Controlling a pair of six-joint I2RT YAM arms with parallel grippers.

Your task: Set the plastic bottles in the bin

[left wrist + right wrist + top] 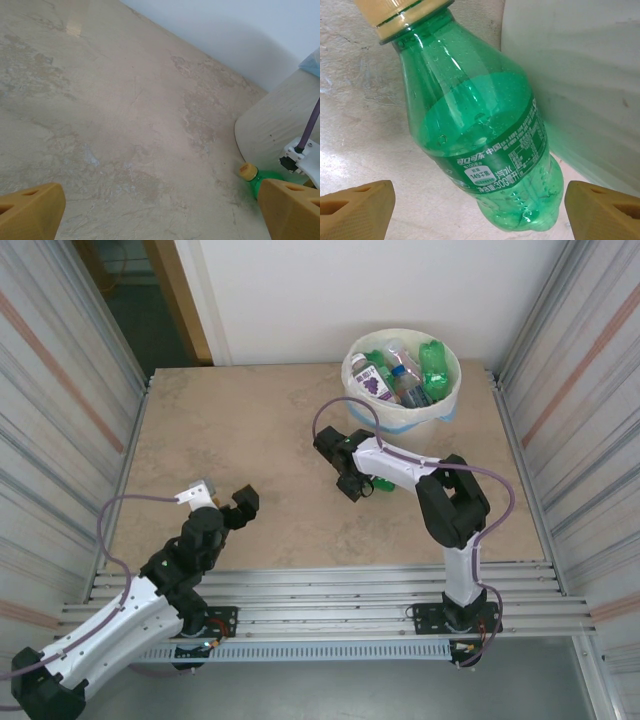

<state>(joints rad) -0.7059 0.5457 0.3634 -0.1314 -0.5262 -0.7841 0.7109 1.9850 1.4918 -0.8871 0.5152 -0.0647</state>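
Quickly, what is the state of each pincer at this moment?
Left pincer: open, holding nothing.
Right pincer: open, the green bottle between its fingers, not gripped.

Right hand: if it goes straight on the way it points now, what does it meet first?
The right hand would most likely meet the green bottle with the yellow cap, right ahead between its open fingers. The bin wall stands beside it; depth is unclear.

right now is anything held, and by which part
Nothing held. The right jaws stand open either side of the green bottle, not touching; left jaws open, empty.
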